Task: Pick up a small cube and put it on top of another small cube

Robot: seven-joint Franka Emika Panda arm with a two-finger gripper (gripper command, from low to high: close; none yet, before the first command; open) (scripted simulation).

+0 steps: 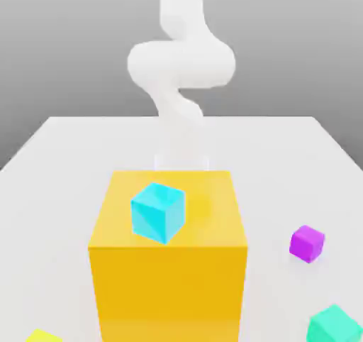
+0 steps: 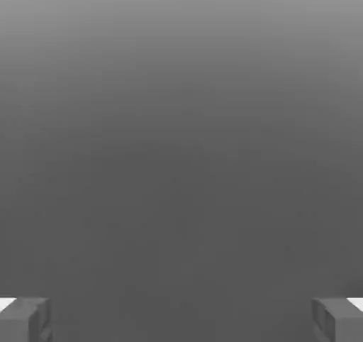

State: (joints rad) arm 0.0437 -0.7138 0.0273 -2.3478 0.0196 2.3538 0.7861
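Observation:
The small magenta-purple cube (image 1: 307, 243) rests on the white table (image 1: 64, 163) at the exterior view's right, apart from everything else. A cyan cube (image 1: 157, 211) sits on top of the big orange-yellow block (image 1: 169, 277) in the middle. The white arm (image 1: 181, 64) rises behind that block, and its lower end drops out of sight behind the block's far edge. In the hand view my gripper (image 2: 181, 321) is open, its two grey fingertips (image 2: 25, 319) standing far apart with nothing between them and only plain grey beyond.
A teal-green cube (image 1: 334, 326) lies at the front right of the exterior view, near the magenta one. A yellow corner (image 1: 41, 335) shows at the front left edge. The big block stands between the arm and the front of the table.

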